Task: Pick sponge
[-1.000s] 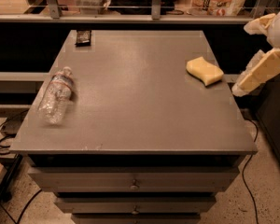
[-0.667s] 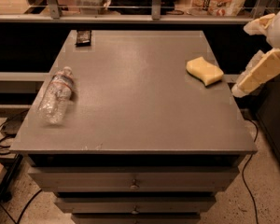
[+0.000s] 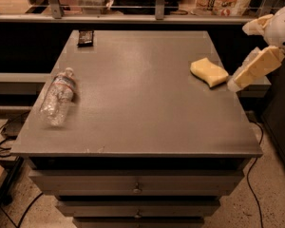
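The sponge [image 3: 209, 71] is a pale yellow foam block with a wavy outline, lying flat near the right edge of the grey table [image 3: 142, 113]. My white gripper [image 3: 241, 56] hangs at the far right, just off the table's right edge and right of the sponge. Its fingers are spread open with nothing between them. The lower finger's [image 3: 254, 68] yellowish pad points down-left, with its tip close to the sponge but apart from it. The upper finger [image 3: 256, 24] sits higher, by the white wrist.
A clear plastic bottle [image 3: 58, 96] lies on its side near the table's left edge. A small dark packet [image 3: 85, 37] lies at the back left corner. Drawers [image 3: 137, 186] sit below the tabletop. A shelf with a rail [image 3: 133, 18] runs behind. Cables lie on the floor at the left.
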### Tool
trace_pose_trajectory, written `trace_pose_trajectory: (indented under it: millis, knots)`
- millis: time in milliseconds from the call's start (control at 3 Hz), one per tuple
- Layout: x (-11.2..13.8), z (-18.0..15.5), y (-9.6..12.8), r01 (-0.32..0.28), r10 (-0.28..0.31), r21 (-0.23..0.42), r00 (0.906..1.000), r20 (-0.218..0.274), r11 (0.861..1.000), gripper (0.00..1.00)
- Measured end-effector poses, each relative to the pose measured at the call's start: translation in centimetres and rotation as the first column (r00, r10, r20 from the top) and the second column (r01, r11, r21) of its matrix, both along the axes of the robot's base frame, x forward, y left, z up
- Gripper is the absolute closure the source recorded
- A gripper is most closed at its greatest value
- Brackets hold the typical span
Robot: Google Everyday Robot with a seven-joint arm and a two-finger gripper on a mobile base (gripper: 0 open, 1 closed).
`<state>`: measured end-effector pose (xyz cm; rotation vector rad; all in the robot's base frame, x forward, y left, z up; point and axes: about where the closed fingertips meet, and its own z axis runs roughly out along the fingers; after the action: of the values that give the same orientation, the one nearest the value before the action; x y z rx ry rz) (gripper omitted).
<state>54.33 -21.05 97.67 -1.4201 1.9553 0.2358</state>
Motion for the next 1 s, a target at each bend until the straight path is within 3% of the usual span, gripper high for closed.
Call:
trace_pose_trajectory:
  millis: [667,1000]
  knots:
    - [4.1,-2.1,0.0,0.043,-0.041,0.121,0.999,-0.018,0.992,0.0]
    - [7.2,-4.8,0.1,0.087,-0.083,0.192,0.9962,-0.026,0.978,0.0]
